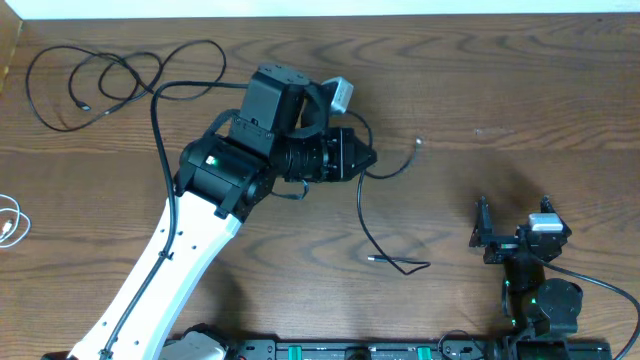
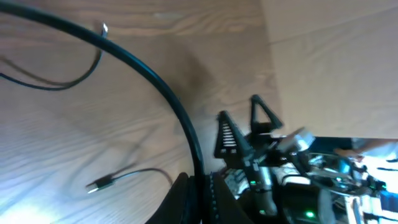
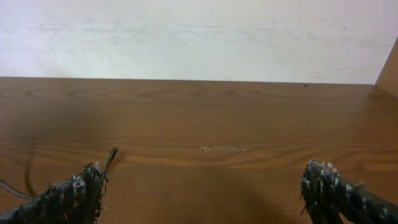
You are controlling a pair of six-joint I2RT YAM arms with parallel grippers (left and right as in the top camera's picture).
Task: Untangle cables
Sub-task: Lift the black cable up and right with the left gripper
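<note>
My left gripper [image 1: 366,158] is shut on a black cable [image 1: 364,215] near the table's middle. In the left wrist view the jaws [image 2: 201,190] pinch this cable [image 2: 163,92], which runs up to the left. One plug end [image 1: 372,258] lies on the wood below the gripper and also shows in the left wrist view [image 2: 98,183]. Another plug end [image 1: 418,143] lies to the right. A second black cable [image 1: 100,75] lies in loose loops at the far left. A white cable [image 1: 10,222] lies at the left edge. My right gripper [image 1: 510,222] is open and empty, its fingers [image 3: 208,190] wide apart above bare wood.
The left arm's white body [image 1: 170,260] crosses the table's left half. The right arm's base [image 1: 545,300] sits at the front right, with an equipment rail [image 1: 340,350] along the front edge. A white wall [image 3: 199,37] bounds the table's far side.
</note>
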